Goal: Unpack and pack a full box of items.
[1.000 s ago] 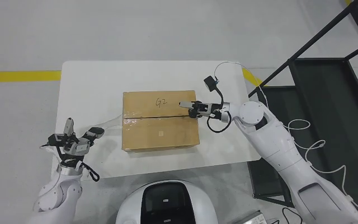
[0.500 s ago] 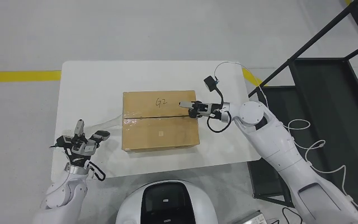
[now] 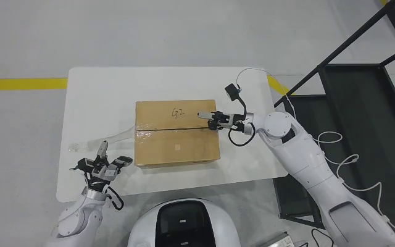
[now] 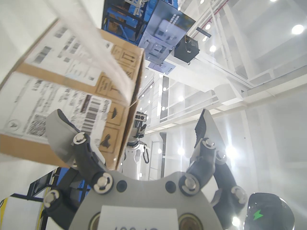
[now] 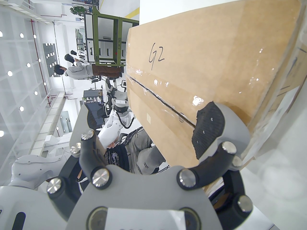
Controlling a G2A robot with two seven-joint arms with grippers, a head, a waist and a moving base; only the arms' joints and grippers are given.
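A shut brown cardboard box (image 3: 176, 133) marked "G2" stands in the middle of the white table (image 3: 92, 92). A clear tape strip (image 3: 105, 137) hangs off its left side and trails onto the table. My right gripper (image 3: 207, 117) is at the box's right edge by the centre seam, open, with one pad (image 5: 211, 130) resting against the box top (image 5: 203, 60). My left gripper (image 3: 115, 153) sits open near the table's front left edge, level with the box's front left corner, holding nothing. In the left wrist view the box (image 4: 72, 84) and tape strip (image 4: 96, 44) lie beyond the open fingers (image 4: 60, 130).
A black metal rack (image 3: 345, 92) stands off the table's right side. A yellow floor line (image 3: 31, 83) runs past the left. Bare table lies behind and to the left of the box.
My left gripper has moved right and toward the table's front edge, away from the tape strip's loose end. The right arm and the box have not moved.
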